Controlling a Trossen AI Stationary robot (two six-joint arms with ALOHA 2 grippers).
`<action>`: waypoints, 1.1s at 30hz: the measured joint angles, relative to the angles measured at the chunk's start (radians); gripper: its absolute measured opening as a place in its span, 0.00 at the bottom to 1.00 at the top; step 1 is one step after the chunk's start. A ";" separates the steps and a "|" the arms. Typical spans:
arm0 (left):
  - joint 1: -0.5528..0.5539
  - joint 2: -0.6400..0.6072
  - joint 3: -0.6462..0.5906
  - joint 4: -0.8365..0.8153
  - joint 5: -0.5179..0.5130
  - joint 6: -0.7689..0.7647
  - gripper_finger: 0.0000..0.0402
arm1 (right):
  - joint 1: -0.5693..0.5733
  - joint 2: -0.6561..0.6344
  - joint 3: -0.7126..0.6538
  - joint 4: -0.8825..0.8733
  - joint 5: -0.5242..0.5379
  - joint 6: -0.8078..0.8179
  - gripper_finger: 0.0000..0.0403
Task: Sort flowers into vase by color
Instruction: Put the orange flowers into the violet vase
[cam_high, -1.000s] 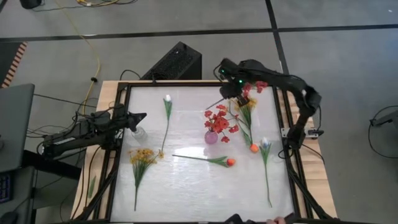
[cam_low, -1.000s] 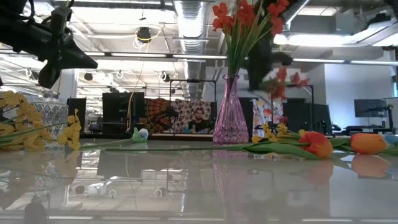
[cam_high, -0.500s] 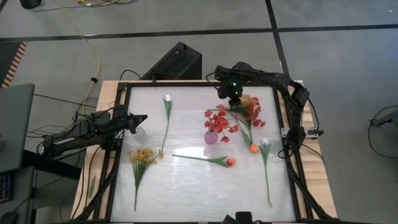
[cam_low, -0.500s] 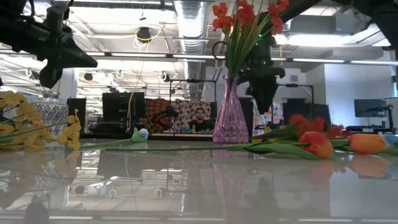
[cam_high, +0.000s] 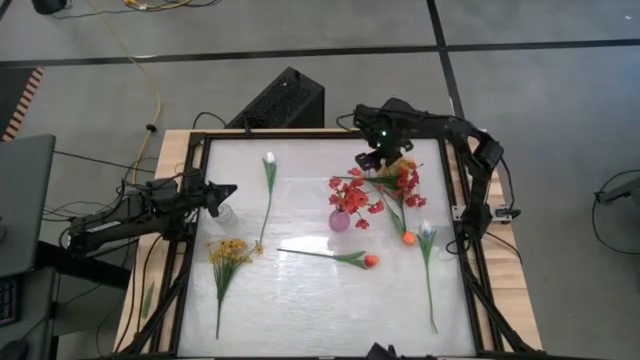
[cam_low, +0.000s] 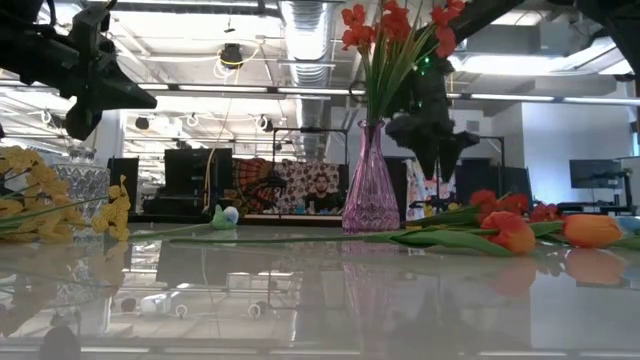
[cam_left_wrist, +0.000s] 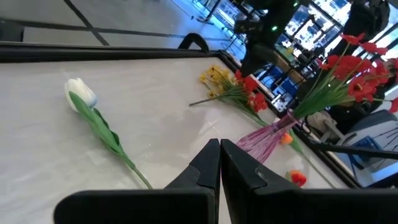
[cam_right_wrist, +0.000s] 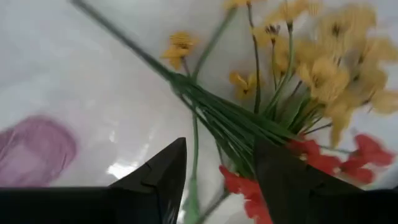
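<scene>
Right gripper (cam_high: 381, 157) hung spread and empty over a red spray (cam_high: 403, 181) lying on the table.

The spray lay directly beneath it at the far right, atop a yellow spray (cam_right_wrist: 323, 59), stem running left toward the pink vase (cam_high: 341, 221), nearer this arm. The left gripper (cam_high: 226, 189) was seen clenched at the left edge. No writing could be read.

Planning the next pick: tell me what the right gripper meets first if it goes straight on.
Probably the red spray and its green stems, lying straight ahead of the open right gripper atop a yellow spray; depth is unclear.
</scene>
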 joint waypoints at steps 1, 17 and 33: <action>0.000 0.000 0.000 0.000 0.007 0.003 0.00 | 0.010 -0.007 -0.022 0.028 0.000 0.044 0.51; 0.000 0.000 0.000 -0.001 0.021 -0.006 0.00 | 0.194 -0.320 -0.438 0.641 0.289 1.205 0.49; 0.000 0.000 0.000 0.000 0.073 -0.024 0.00 | 0.292 -0.154 -0.444 0.624 0.328 1.663 0.49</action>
